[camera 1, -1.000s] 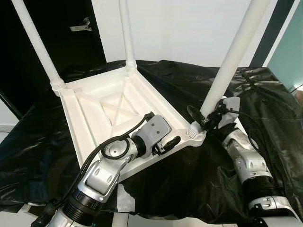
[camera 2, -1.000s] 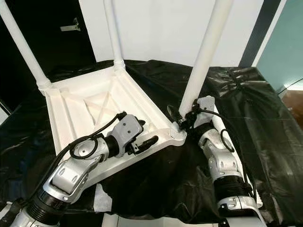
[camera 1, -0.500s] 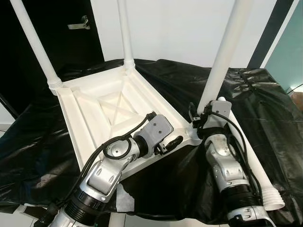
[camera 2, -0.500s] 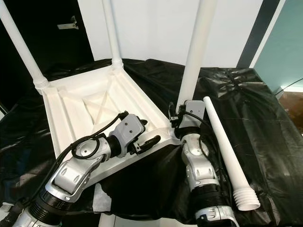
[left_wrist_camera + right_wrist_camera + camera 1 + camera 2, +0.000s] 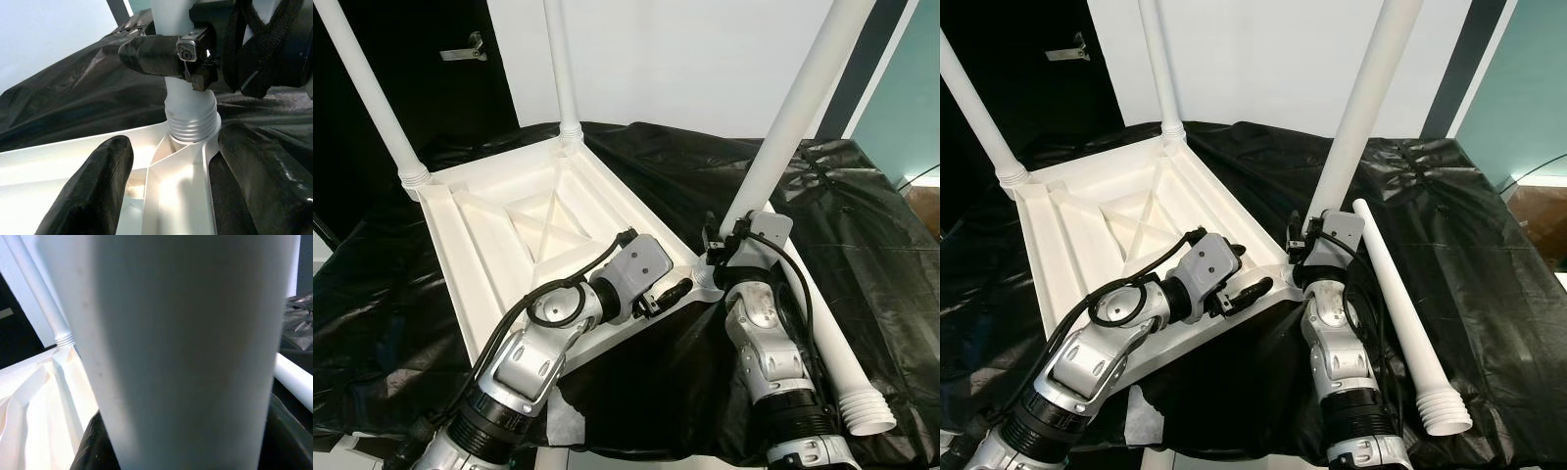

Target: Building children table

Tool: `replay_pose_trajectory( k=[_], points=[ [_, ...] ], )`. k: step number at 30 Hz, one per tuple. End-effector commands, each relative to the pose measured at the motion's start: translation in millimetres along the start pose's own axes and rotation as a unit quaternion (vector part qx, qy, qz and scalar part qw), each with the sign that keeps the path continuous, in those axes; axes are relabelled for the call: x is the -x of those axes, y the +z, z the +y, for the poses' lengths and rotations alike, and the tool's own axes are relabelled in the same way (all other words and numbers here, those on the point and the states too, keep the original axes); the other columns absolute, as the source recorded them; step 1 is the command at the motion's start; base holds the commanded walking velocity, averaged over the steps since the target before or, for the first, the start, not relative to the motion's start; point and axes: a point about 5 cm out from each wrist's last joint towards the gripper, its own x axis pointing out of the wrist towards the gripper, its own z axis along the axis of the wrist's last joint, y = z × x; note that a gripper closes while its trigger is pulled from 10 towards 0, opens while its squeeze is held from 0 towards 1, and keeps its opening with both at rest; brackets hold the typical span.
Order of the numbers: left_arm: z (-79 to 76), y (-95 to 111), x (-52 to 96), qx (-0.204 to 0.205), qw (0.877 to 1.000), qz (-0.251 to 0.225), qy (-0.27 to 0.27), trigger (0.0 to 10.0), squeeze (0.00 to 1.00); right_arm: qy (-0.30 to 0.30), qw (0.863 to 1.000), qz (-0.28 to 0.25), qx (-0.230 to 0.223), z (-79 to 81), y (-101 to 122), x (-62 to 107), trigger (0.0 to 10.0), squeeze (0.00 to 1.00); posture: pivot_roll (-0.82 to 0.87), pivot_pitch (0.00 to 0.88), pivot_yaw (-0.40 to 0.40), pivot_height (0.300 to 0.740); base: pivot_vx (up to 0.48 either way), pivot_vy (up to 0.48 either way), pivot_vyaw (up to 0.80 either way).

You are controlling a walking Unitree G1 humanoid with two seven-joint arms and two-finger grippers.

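Head eyes look down on the upturned table (image 5: 509,235); wrist views sit close.

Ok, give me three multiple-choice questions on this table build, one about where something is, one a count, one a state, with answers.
1. Where does the loose leg lie?
A. on the black sheet beside the right arm
B. inside the tabletop frame
C. on the floor

2. How many legs stand in the upturned tabletop?
A. one
B. three
C. four

3. What is the right gripper doing?
A. hanging idle
B. gripping the near corner leg just above its threaded base
C. holding the loose leg

Answers:
1 A: it rests on the sheet, ribbed end toward the robot.
2 B: two at the far corners, one at the near right corner.
3 B: the left wrist view shows its jaws round that leg; the left gripper straddles the frame corner, open.
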Motion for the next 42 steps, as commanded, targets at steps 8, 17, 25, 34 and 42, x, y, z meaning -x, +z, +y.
replay_pose_trajectory(
  k=[8,17,25,34,42],
  points=[
    [-0.5,-1,-0.2,-0.005,1.0,0.003,-0.008,10.0,0.0,-0.041,0.991,0.075,-0.107,-14.7,-27,8.7,10.0,0.0,-0.03,0.0,-0.004,0.74,0.0,0.0,0.0],
    [0.4,-2,0.6,-0.004,1.0,0.003,-0.005,10.0,0.0,-0.029,0.995,0.089,-0.035,-18.3,-30,6.5,10.0,0.0,-0.03,0.0,-0.003,0.74,0.0,0.0,0.0],
    [1.3,-1,0.3,-0.003,1.0,0.003,-0.003,10.0,0.0,0.063,0.985,0.118,0.108,-26.3,-45,10.3,10.0,0.0,-0.03,0.0,0.001,0.74,0.0,0.0,0.0],
    [3.1,-2,1.7,-0.005,1.0,0.006,-0.003,10.0,0.0,0.109,0.979,0.107,0.133,-55.1,-44,12.8,10.0,0.0,-0.04,0.0,0.011,0.74,0.0,0.0,0.0],
    [3.9,0,1.4,-0.006,1.0,0.005,-0.006,10.0,0.0,0.211,0.948,0.102,0.214,-66.1,-53,24.2,10.0,0.0,-0.03,0.0,0.02,0.74,0.0,0.0,0.0]
  ],
)
